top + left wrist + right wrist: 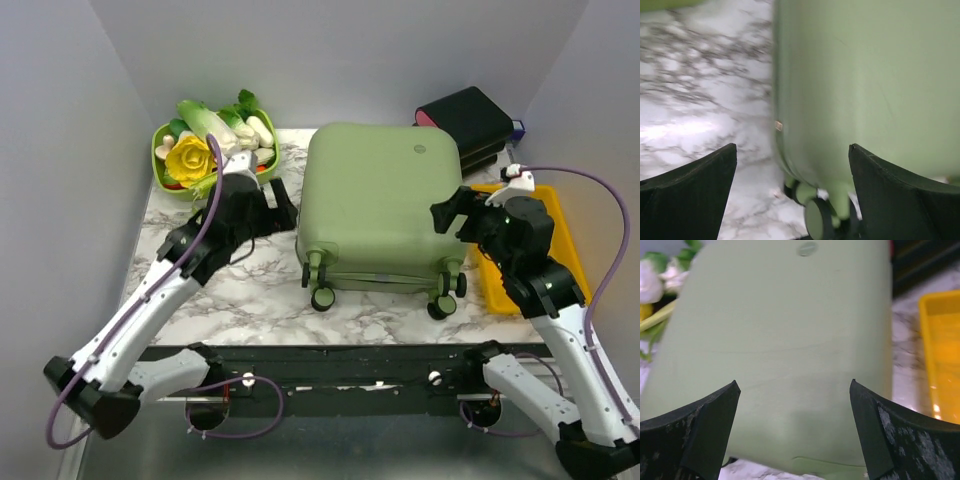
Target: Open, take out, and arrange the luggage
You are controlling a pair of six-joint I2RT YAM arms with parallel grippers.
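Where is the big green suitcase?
In the top view, the luggage lies mid-table, between the green bowl on its left and the yellow tray on its right.

left claw (792,150): spread wide | luggage (865,85): green shell, right | wheel (816,220): bottom | marble table (695,100): left

My marble table (225,292) is carrying the luggage (385,200) flat at its middle, a green bowl (157,165) back left, a yellow tray (573,233) and black box (470,115) sitting right.

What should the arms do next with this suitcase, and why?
Probably ease the left fingers toward the suitcase's side edge to start opening it: it lies flat and shut, with left and right fingers open on either side.
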